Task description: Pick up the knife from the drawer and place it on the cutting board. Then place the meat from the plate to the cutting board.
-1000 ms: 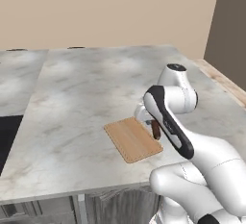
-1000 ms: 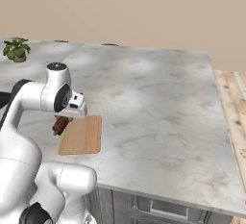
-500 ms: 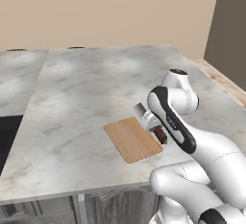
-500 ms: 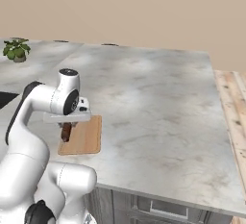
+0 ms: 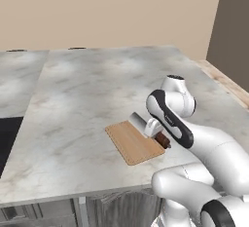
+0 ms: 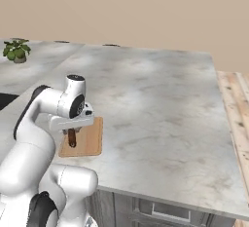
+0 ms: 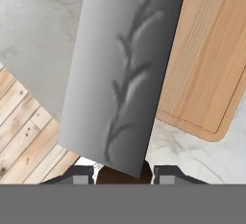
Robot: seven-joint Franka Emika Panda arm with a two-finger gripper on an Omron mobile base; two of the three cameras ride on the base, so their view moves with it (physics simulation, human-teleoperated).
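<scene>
The jaws [image 5: 163, 141] are shut tight on the knife [image 5: 146, 127]. They pinch its brown handle [image 6: 72, 137], one finger on each side. In the hand view the dark end of the handle [image 7: 124, 174] sits right between the two finger tips at 6 o'clock. From there the wide grey blade [image 7: 126, 69] runs up to 12 o'clock and out past the top of the picture.

In the left base view the blade sticks out from the jaws toward 10 o'clock, over the far right corner of the cutting board [image 5: 133, 142]. The knife hangs a little above the board. I cannot tell if it touches the wood.

The cutting board is a small tan board. It lies flat on the marble bench [image 5: 87, 94], close to the front edge. In the hand view the board [image 7: 211, 64] is at 2 o'clock from the blade, and the blade hides part of its left side. In the right base view the handle points down at the left part of the board [image 6: 90, 138].

A little green plant [image 6: 16, 50] stands far back on the bench, at 10 o'clock in the right base view. A wooden floor [image 6: 236, 109] shows past the end of the bench.
</scene>
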